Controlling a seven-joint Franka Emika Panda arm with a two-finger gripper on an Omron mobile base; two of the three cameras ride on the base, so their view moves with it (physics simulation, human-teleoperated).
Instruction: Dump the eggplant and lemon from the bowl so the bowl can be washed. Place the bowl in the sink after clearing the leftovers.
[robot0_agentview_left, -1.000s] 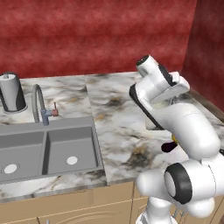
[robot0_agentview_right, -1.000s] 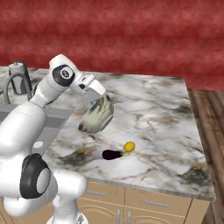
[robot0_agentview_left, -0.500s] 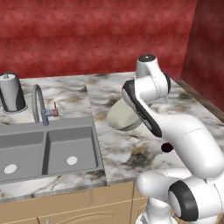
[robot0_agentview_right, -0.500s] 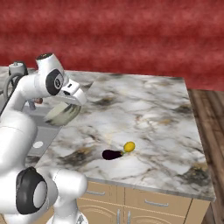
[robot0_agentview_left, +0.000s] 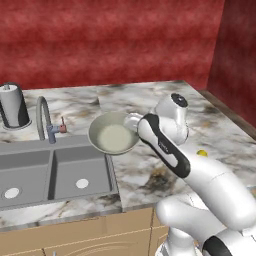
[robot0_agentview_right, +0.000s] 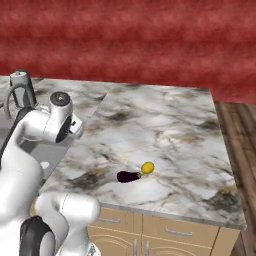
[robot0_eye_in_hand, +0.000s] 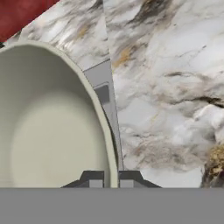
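The pale bowl (robot0_agentview_left: 114, 135) hangs level and empty above the right edge of the sink (robot0_agentview_left: 50, 170). My gripper (robot0_agentview_left: 133, 122) is shut on its right rim. In the hand view the bowl (robot0_eye_in_hand: 48, 127) takes up the left half, and its rim runs down between my fingertips (robot0_eye_in_hand: 92, 178). On the marble counter lie the dark eggplant (robot0_agentview_right: 127, 176) and the yellow lemon (robot0_agentview_right: 147, 167), touching each other near the front edge, far to the right of the bowl. The lemon (robot0_agentview_left: 201, 153) peeks out behind my arm.
A curved faucet (robot0_agentview_left: 42, 117) stands behind the sink, with a dark canister (robot0_agentview_left: 14, 105) at the back left. The sink's grey rim (robot0_eye_in_hand: 99, 76) shows just under the bowl. Red wall closes the back; the counter (robot0_agentview_right: 165, 130) ends at the right.
The arm has swung left, carrying the bowl from over the middle of the counter to the sink's right edge. The bowl went from tipped to level. Eggplant and lemon stayed put.
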